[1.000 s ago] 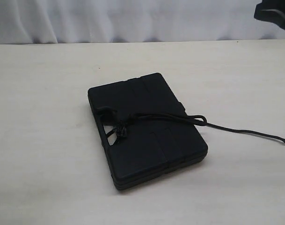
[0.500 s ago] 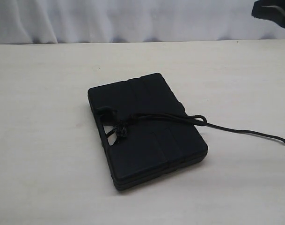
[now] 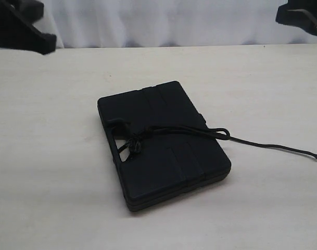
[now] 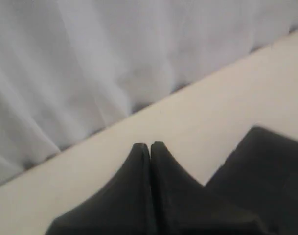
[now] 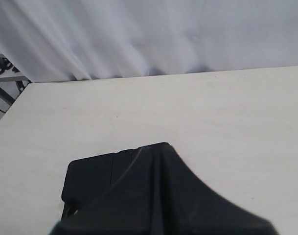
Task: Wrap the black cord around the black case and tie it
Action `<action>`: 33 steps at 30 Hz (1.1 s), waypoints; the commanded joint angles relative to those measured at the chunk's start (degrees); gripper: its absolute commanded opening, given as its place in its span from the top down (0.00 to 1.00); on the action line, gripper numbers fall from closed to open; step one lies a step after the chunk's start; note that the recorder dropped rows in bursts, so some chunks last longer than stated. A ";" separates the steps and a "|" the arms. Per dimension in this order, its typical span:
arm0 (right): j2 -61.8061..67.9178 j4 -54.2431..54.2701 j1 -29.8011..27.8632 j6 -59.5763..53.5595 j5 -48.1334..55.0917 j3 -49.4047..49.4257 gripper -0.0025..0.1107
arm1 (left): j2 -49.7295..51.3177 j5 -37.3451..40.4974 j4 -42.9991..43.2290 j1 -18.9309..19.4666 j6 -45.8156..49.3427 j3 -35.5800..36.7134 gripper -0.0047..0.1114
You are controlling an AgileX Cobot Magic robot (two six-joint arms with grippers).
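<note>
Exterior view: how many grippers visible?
2. Left gripper at the top-left corner, right gripper at the top-right corner; both cut off by the frame edge, apart from the black case.

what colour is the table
Pale cream with faint wood grain; the table shows best in the exterior view.

Exterior camera is looking down on the flat matte black plastic case (image 3: pixel 168 166); right wrist camera is sharing it beyond the right pincer (image 5: pixel 161 145).
</note>
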 commanded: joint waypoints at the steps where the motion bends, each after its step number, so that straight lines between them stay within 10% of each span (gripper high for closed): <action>1: 2.84 0.11 -0.23 0.30 1.21 0.23 0.94 | 9.80 9.84 -20.33 -3.32 27.29 -5.09 0.96; 7: 5.02 -0.49 -0.23 0.67 1.70 0.23 0.94 | 20.21 33.79 -70.88 -3.59 83.66 -13.06 0.96; 18: 4.95 -0.50 -0.23 0.67 2.87 0.23 0.94 | 28.70 25.97 -59.55 -8.43 91.14 -13.28 0.95; 22: 4.95 -0.50 -0.23 0.67 2.96 0.23 0.94 | 29.24 19.93 -57.13 -8.52 91.08 -13.28 0.78; 27: 4.95 -0.50 -0.23 0.67 3.22 0.23 0.94 | 29.24 7.69 -37.36 -8.52 70.61 -13.28 0.68; 33: 4.95 -0.50 -0.23 0.67 3.22 0.23 0.94 | 29.24 9.91 15.82 -8.52 13.22 -13.56 0.73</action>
